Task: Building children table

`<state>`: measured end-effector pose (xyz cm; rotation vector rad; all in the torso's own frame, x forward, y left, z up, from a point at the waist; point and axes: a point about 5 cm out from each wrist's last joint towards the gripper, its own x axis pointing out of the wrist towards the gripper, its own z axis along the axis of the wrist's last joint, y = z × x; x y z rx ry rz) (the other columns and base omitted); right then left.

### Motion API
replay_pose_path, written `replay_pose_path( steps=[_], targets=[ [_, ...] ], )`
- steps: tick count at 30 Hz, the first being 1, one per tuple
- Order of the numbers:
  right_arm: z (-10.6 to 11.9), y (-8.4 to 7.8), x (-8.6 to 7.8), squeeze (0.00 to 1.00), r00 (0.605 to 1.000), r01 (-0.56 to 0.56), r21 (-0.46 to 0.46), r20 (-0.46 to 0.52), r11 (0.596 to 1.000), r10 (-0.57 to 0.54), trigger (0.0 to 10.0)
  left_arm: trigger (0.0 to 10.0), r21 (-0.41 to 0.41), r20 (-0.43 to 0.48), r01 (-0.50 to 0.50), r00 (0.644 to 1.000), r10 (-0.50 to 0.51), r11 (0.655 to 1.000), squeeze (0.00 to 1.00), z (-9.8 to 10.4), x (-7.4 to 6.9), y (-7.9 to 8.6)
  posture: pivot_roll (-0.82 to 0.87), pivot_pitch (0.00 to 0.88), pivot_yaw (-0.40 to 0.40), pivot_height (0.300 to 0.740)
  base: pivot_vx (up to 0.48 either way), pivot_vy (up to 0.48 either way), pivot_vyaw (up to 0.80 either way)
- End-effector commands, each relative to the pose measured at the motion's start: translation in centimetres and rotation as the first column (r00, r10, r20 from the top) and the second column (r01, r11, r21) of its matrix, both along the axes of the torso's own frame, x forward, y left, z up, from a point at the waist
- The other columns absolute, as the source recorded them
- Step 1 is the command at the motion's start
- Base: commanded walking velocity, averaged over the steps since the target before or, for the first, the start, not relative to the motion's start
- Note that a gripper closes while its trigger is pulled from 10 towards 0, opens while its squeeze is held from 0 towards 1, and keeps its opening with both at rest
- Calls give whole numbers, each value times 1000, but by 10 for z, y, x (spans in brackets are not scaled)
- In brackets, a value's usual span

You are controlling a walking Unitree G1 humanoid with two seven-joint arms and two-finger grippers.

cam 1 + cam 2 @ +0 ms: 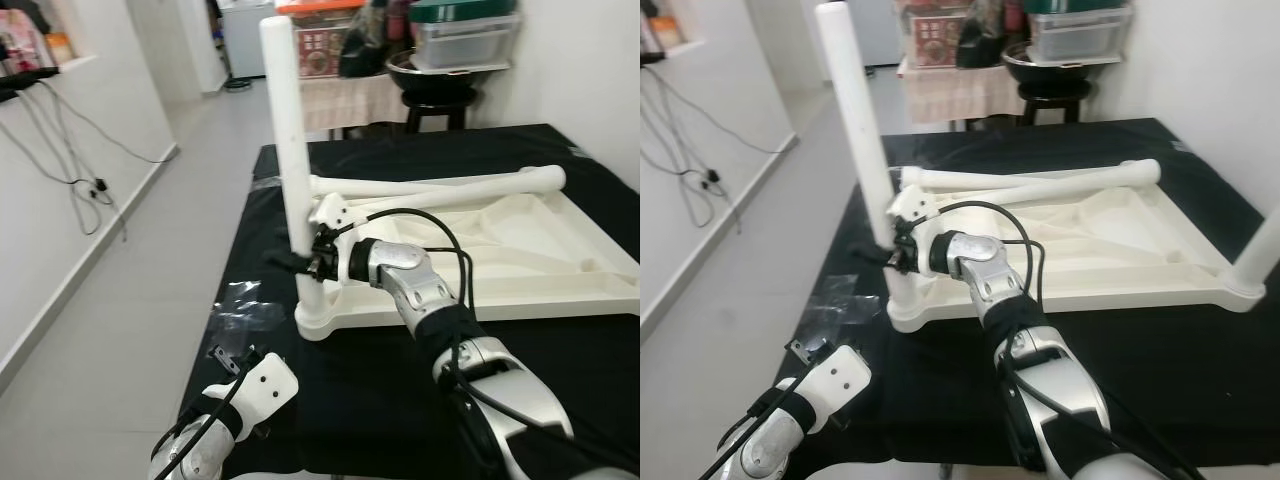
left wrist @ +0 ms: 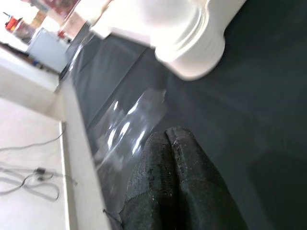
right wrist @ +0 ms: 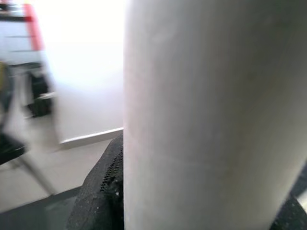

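Getting there: we're clamping our right gripper [image 1: 312,262] around the upright leg [image 1: 288,130] in the tabletop's [image 1: 560,260] near-left corner socket. Two legs [image 1: 440,185] are lying loose on top, waiting. Our left gripper [image 2: 175,158] is idling, fingers together, holding nothing.

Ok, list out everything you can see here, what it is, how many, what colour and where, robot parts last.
Table top: one, white, upside down on the black cloth.
Upright leg: one, white, standing in the table top's near-left corner socket.
Loose legs: two, white, lying across the table top's far side.
Second upright leg: one, white, at the right corner.
Black cloth: one, covering the work surface.
Clear plastic wrap: one, on the cloth's left edge.
Stool: one, black, beyond the cloth, holding a bowl.
Cables: several, along the left wall.
Left gripper: black, shut, low over the cloth's near-left part.
Right gripper: black, closed around the upright leg's base.
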<state>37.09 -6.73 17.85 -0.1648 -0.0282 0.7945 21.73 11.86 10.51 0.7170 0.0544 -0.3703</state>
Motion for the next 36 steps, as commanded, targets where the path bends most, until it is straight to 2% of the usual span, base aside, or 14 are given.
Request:
replay_pose_path(
  steps=[1,5,7,10,14,15,18,19,24,27,28,29,30,36],
  targets=[
    [-20,-25,-5,0,932,362,-22,-24,932,-363,0,10000,6,12,-10,1000,10,1000,0,3,-1,3,-79,17,54,740,0,0,0],
    [-47,-15,-40,0,921,386,-46,-26,921,-388,0,10000,9,18,0,1000,0,1000,0,4,0,4,-101,22,67,740,0,0,0],
    [-48,-9,-42,0,931,362,-43,-25,931,-364,0,10000,7,19,3,1000,-3,1000,0,5,1,4,-102,11,77,740,0,0,0],
    [-24,-4,-19,0,932,360,-34,43,932,-359,0,10000,-165,131,-84,986,106,983,0,31,9,15,-82,4,52,740,0,0,0],
    [-16,-2,-14,0,934,355,-47,52,934,-352,157,10000,-321,153,-80,979,136,944,0,47,14,19,-73,3,43,740,0,0,0],
    [-14,-1,-15,0,935,354,-49,51,934,-351,10000,10000,-358,156,-70,979,134,931,0,50,14,20,-73,3,43,740,0,0,0],
    [-10,1,-14,0,946,324,-28,39,946,-323,10000,10000,-444,153,-94,972,179,891,0,55,16,22,-75,4,40,740,0,0,0],
    [-7,4,-15,1000,964,266,-22,23,964,-266,10000,10000,-461,139,-116,970,200,880,0,55,18,23,-79,5,40,740,0,0,0],
    [6,11,-17,1000,998,54,24,15,998,-54,10000,10000,-452,158,-109,967,200,885,0,54,20,19,-85,6,38,740,0,0,0],
    [16,12,-12,1000,979,-198,6,42,980,197,10000,10000,-497,127,-47,984,126,867,0,51,23,9,-84,2,33,740,0,0,0],
    [19,12,-9,275,964,-261,-30,48,965,262,10000,10000,-519,110,-25,989,96,854,0,50,24,7,-79,1,28,740,0,0,0],
    [19,12,-9,275,964,-261,-30,48,965,262,10000,10000,-519,110,-25,989,96,854,0,50,24,7,-79,1,28,740,0,0,0],
    [20,12,-7,59,954,-293,-55,50,955,296,10000,10000,-533,101,-13,992,79,846,0,49,24,7,-78,1,28,740,0,0,0],
    [20,18,-4,0,891,-454,-102,-39,885,453,10000,10000,-585,98,44,995,16,810,0,49,23,3,-58,0,35,740,0,0,0]
  ],
)
